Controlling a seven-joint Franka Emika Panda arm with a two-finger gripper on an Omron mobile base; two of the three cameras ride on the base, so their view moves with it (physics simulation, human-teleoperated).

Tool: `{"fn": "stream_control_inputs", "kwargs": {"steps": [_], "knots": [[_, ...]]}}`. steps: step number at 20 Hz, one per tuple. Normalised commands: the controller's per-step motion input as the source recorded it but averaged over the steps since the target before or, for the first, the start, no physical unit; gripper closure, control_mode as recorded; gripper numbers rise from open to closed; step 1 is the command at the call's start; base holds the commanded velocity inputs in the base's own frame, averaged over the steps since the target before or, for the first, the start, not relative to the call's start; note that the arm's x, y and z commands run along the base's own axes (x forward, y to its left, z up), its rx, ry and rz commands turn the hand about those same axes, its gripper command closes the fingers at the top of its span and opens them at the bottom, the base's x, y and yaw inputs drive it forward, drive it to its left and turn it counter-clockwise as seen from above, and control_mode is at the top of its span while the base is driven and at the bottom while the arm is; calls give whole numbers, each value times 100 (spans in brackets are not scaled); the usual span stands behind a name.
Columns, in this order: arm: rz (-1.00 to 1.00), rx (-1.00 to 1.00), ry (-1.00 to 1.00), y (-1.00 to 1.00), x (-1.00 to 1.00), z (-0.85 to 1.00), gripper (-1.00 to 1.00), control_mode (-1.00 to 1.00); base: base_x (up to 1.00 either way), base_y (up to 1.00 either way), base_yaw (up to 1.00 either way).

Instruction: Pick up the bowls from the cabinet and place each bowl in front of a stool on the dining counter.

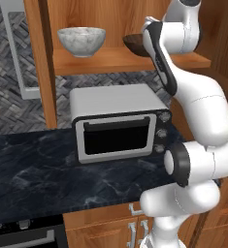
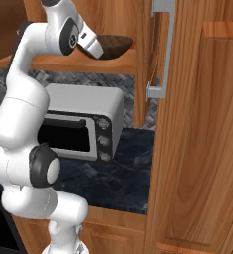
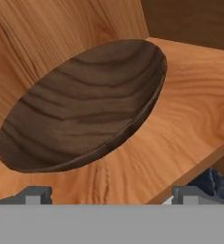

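A dark brown wooden bowl (image 3: 85, 109) sits on the open shelf (image 1: 110, 60) of the wooden cabinet, toward the shelf's right end. It also shows as the dark bowl (image 2: 115, 44) in the right base view. My gripper (image 3: 112, 195) is open just in front of this bowl's near rim, one fingertip (image 3: 35, 194) at each side, and holds nothing. A grey-white marbled bowl (image 1: 81, 41) stands upright farther left on the same shelf. In the left base view my arm hides most of the dark bowl (image 1: 131, 43). The stools and the dining counter are out of view.
A silver toaster oven (image 1: 118, 123) stands on a dark marbled counter (image 1: 33, 169) right under the shelf. An upright cabinet panel (image 1: 42, 63) bounds the shelf on the left. A tall wooden cabinet (image 2: 202, 129) rises on the right. Drawers with silver handles (image 1: 135, 227) lie below.
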Motion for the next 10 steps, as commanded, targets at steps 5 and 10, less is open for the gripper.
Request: {"fn": "stream_control_inputs", "kwargs": {"steps": [5, 10], "knots": [[0, 0, 0, 0, 30, -1, -100, -100, 0, 0, 0], [0, 0, 0, 0, 25, -13, -100, -100, 0, 0, 0]]}}
